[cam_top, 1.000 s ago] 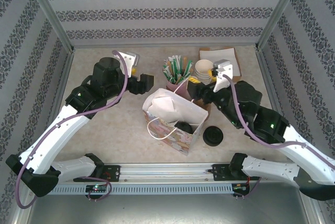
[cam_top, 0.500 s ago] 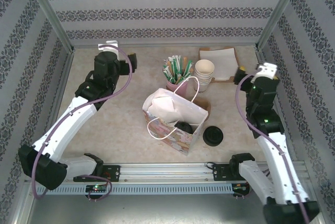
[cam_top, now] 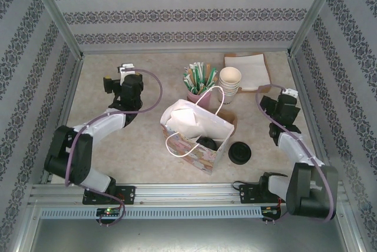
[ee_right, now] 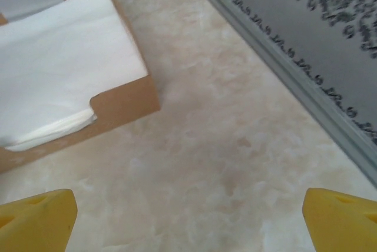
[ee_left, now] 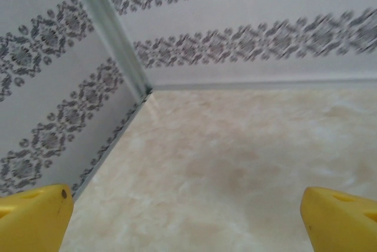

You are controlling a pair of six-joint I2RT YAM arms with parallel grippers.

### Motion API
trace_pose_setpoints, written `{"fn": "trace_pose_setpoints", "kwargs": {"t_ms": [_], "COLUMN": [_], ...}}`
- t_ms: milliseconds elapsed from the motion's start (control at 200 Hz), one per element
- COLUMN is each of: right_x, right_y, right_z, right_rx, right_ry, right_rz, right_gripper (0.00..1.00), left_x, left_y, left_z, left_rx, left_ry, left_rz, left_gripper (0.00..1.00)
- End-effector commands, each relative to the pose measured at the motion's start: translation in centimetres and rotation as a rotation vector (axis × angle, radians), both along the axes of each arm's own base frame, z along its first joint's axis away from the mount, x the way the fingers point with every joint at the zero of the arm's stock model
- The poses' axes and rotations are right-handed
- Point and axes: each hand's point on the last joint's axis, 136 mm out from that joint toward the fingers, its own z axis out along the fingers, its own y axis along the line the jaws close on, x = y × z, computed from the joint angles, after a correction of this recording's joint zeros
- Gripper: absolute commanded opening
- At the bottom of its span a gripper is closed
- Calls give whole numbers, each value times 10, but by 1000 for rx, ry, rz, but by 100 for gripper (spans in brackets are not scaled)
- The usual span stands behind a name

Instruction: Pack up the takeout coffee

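patterned wallpaper panels on three sides; marbled beige table (cam_top: 141,152) between them.

- paper gift bag (cam_top: 197,156): mid-table, mouth open upward, loop handles standing free. white paper tucked in its left half.
- takeout coffee (cam_top: 206,143): inside the bag, right half, black lid showing above the wall. cannot tell whether it sits upright or leans.
- loose black lid (cam_top: 240,153): on the table just right of the bag, no cup under it.
- stack of cream paper cups (cam_top: 230,80): behind the bag, beside a pink cup of stir sticks and sachets (cam_top: 198,81).
- napkin box (ee_right: 118,102): far right corner, white napkins inside.
- left arm (cam_top: 97,125): folded at the left, well apart from the bag. left jaws wide, nothing between the yellow fingertips (ee_left: 32,216).
- right arm (cam_top: 294,146): folded at the right. right jaws wide, holding nothing, fingertips (ee_right: 35,216) over bare table near the napkin box.

condition: task judged essentially done.

risks: the bag looks light, so an arm sweeping past could snag a handle and tip it, spilling the coffee. the loose lid could be mistaken for the coffee.
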Motion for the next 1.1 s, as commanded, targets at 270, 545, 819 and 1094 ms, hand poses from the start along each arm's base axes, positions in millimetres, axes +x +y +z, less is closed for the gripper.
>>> {"fn": "trace_pose_setpoints", "kwargs": {"t_ms": [270,545,819,1094], "right_x": [28,42,51,49], "right_y": [49,47,62,71], "right_z": [-1,-2,-11,-20], "right_rx": [-161,-127,-127,-128], "right_ry": [-111,-111,-154,-185], "right_rz": [190,180,240,289], "right_gripper": [98,98,98,98], "left_x": [10,-4,20,11], "left_y": [15,34,23,22], "left_z": [-57,-63,-79,-72], "left_rx": [19,-296,-210,-189], "left_ry": [130,37,-110,-89], "left_rz": [-5,-98,-228,-248], "left_gripper": [100,100,100,100]}}
